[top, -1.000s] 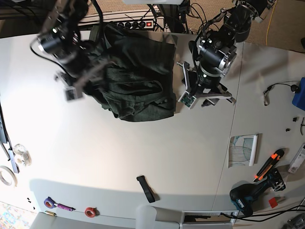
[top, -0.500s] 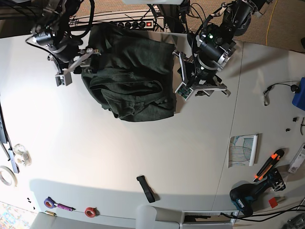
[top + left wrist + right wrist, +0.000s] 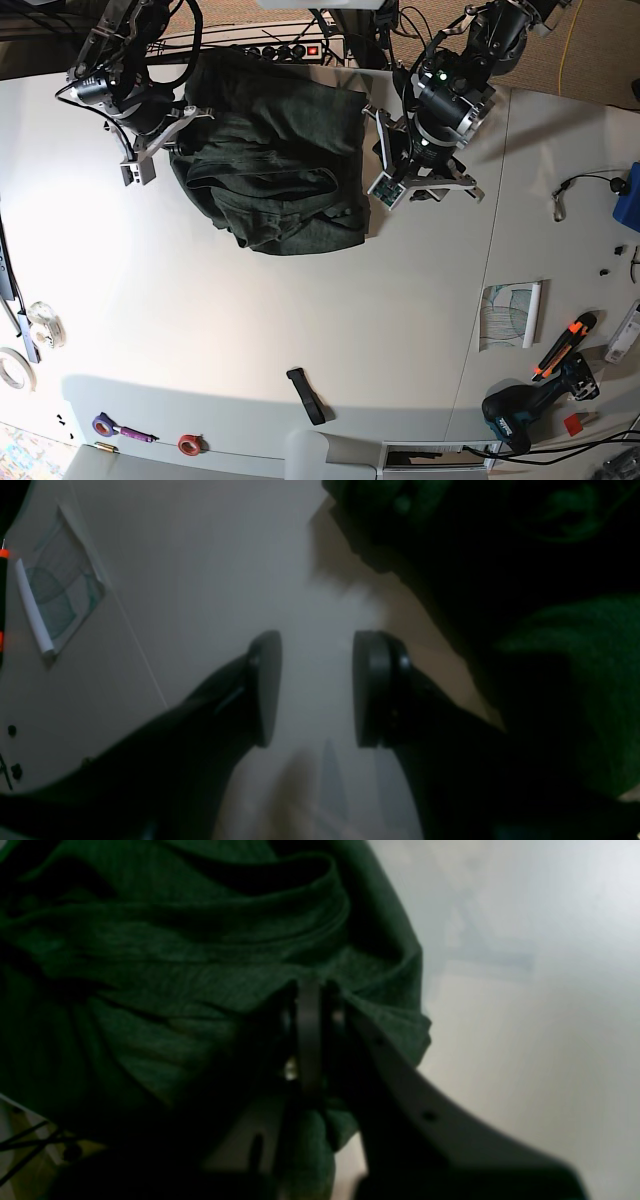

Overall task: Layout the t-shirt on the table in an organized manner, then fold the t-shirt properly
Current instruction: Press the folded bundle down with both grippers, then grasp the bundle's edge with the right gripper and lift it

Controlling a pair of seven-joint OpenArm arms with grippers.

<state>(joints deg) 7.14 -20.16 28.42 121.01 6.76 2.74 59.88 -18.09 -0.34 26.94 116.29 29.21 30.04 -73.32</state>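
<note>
Now | white table (image 3: 250,330) | green t-shirt (image 3: 280,170) bunched | tan carpet (image 3: 600,60) beyond

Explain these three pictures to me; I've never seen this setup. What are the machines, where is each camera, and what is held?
This is a two-armed robot at a white table. The base view looks down from above; the other two cameras ride on the wrists, looking along each gripper. A crumpled dark green t-shirt lies between the arms. The right gripper is shut on a fold of it. The left gripper is open over bare table beside the shirt, holding nothing. Off to the side lie a paper sheet, a drill and a black strap.
</note>
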